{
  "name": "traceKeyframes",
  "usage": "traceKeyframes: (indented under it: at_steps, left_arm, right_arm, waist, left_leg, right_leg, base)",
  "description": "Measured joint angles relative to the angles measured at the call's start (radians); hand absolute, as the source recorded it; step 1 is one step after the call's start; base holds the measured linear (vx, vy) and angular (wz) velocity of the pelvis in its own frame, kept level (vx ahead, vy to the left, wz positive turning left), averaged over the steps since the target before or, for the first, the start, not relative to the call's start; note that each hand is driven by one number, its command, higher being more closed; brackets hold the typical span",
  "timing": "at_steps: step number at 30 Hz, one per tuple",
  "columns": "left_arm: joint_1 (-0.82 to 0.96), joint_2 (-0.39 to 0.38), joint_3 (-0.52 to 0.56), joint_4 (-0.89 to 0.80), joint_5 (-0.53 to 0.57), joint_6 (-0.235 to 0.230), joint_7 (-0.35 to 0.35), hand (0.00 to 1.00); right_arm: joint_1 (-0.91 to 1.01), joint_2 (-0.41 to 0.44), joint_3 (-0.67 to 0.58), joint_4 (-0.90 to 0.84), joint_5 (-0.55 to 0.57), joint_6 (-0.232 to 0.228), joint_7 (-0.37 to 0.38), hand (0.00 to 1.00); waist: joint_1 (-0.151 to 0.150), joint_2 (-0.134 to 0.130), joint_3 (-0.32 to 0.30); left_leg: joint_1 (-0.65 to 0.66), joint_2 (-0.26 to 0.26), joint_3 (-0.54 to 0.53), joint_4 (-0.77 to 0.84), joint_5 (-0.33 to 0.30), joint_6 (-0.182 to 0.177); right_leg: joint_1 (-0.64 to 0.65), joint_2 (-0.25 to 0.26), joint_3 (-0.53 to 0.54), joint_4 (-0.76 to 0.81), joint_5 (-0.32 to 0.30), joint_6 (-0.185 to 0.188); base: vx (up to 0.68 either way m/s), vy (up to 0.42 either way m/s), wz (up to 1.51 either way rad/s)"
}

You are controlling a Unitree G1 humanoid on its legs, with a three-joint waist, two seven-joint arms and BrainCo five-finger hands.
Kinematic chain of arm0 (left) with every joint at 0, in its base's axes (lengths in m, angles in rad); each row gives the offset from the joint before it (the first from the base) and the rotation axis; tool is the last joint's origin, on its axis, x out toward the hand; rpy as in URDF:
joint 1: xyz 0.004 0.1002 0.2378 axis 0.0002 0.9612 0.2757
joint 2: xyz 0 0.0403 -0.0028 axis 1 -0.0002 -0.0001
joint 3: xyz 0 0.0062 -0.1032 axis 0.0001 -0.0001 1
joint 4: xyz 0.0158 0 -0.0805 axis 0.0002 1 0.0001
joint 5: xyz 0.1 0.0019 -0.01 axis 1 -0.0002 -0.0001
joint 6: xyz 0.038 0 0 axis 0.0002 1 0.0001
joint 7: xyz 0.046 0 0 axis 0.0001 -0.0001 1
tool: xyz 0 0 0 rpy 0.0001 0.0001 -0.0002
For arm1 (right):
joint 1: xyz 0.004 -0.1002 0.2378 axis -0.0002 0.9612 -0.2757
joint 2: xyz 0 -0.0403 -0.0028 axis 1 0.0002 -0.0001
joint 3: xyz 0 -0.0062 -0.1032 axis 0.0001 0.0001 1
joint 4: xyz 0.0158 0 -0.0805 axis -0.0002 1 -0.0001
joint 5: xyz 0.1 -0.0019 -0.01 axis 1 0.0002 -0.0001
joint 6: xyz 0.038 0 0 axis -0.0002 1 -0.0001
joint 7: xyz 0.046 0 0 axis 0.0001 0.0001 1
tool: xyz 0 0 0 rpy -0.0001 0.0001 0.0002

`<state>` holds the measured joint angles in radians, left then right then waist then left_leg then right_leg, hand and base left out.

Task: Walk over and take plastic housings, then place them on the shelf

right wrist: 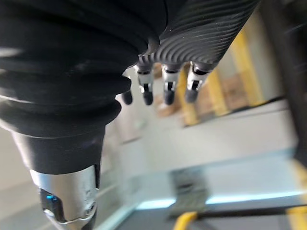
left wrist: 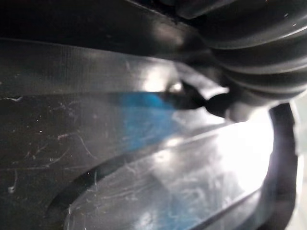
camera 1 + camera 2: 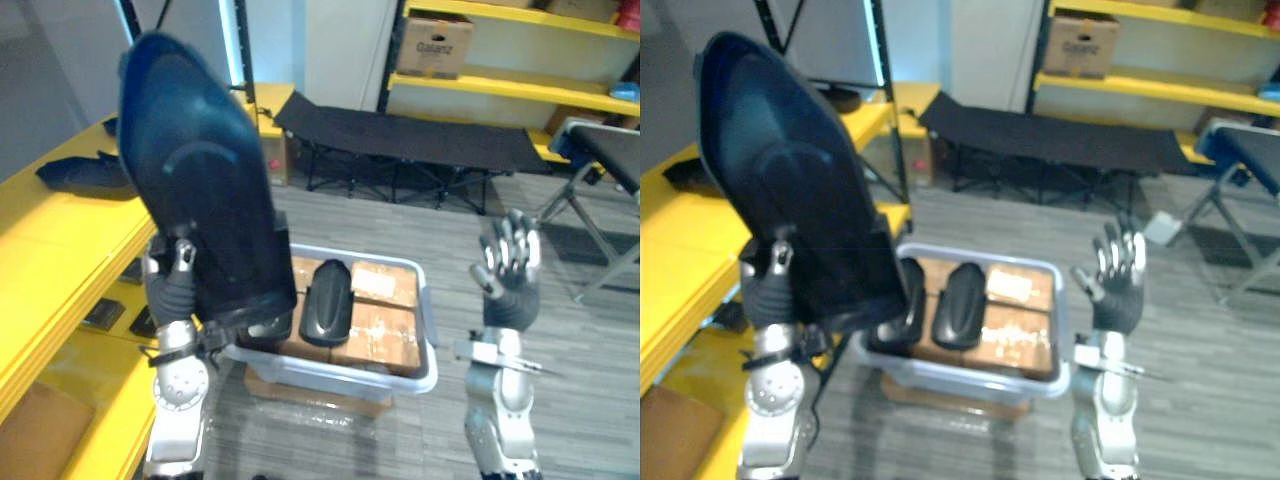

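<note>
The left hand (image 3: 176,285) is up in front of the head, clamped on a big glossy blue-black teardrop plastic housing (image 3: 200,170). Its thumb lies on the near face and its fingers are hidden behind. The housing stands nearly upright in the air, narrow end up, leaning toward the robot's left. It is above the near edge of the shelf and the crate's left end. In the left wrist view its scratched shiny surface sits right against the ribbed cover.

The right hand (image 3: 508,262) is raised on the right, fingers spread and almost straight, free in the air.

On the floor between the arms is a pale grey plastic crate (image 3: 428,345) packed with brown taped cardboard boxes (image 3: 380,330). A smaller black oval plastic housing (image 3: 327,300) lies on top of them. Another dark housing (image 3: 265,328) is beside it at the crate's left end, partly hidden.

A yellow metal shelf (image 3: 60,245) runs along the robot's left, and a flat black plastic part (image 3: 85,175) lies on its top level. Further back are a black folding cot (image 3: 400,135) and a far yellow rack (image 3: 500,85) with a brown carton (image 3: 435,45).
</note>
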<state>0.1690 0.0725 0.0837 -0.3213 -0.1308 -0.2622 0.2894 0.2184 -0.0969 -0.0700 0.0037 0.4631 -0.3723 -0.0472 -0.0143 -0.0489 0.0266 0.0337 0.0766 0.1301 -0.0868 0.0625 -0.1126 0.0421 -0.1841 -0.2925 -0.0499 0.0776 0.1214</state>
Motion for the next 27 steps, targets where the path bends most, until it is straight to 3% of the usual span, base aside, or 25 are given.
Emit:
traceKeyframes:
  at_steps: [4, 9, 12, 19, 22, 27]
  left_arm:
    - [0.078, -0.059, 0.014, 0.001, -0.099, -0.004, 0.013, 1.00]
    - [0.090, -0.060, 0.034, 0.000, -0.103, -0.039, 0.051, 1.00]
    - [0.088, -0.060, 0.092, -0.014, -0.083, -0.042, 0.098, 1.00]
    - [0.143, -0.095, 0.311, -0.095, -0.048, -0.042, 0.213, 1.00]
    - [0.207, -0.126, 0.379, -0.104, -0.054, -0.042, 0.218, 1.00]
    - [0.266, -0.164, 0.428, -0.103, -0.108, -0.048, 0.193, 1.00]
  right_arm:
    - [0.058, 0.021, -0.048, 0.080, -0.037, 0.021, -0.004, 0.00]
    - [0.036, 0.022, -0.026, 0.066, -0.088, 0.023, 0.013, 0.00]
    - [-0.008, 0.017, 0.060, 0.062, -0.138, 0.025, 0.035, 0.00]
    - [-0.182, -0.002, 0.189, 0.106, -0.204, 0.047, 0.049, 0.00]
    - [-0.202, -0.004, 0.223, 0.119, -0.235, 0.045, 0.044, 0.00]
    - [-0.236, -0.006, 0.261, 0.131, -0.290, 0.050, 0.031, 0.00]
  waist:
    - [-0.001, 0.027, -0.004]
    - [0.002, 0.024, -0.003]
    - [0.018, 0.020, -0.004]
    - [0.128, 0.005, 0.003]
    - [0.168, -0.003, 0.008]
    - [0.200, -0.020, 0.033]
  left_leg:
    - [-0.001, 0.003, 0.015, 0.000, -0.004, 0.000]
    - [-0.004, 0.003, -0.008, 0.000, -0.004, 0.000]
    - [-0.023, 0.000, -0.045, 0.000, -0.003, 0.000]
    - [-0.035, -0.015, -0.167, 0.005, 0.005, -0.001]
    - [-0.034, -0.029, -0.227, 0.005, 0.003, 0.001]
    - [-0.069, -0.046, -0.325, 0.063, -0.012, 0.000]
  right_leg:
    - [-0.004, 0.003, 0.015, -0.006, 0.000, 0.000]
    - [0.009, 0.004, -0.006, -0.013, -0.001, -0.001]
    - [0.016, 0.003, -0.046, -0.014, -0.006, -0.001]
    - [0.082, 0.000, -0.170, -0.014, -0.021, 0.010]
    - [0.117, -0.008, -0.231, 0.001, -0.049, 0.018]
    - [0.164, -0.012, -0.340, 0.049, -0.099, 0.019]
  base:
    - [-0.01, -0.002, -0.09]
    - [-0.01, -0.007, 0.09]
    - [-0.01, -0.005, 0.38]
    - [0.02, -0.019, 0.48]
    - [0.02, -0.030, 0.61]
    - [0.02, -0.050, 0.66]
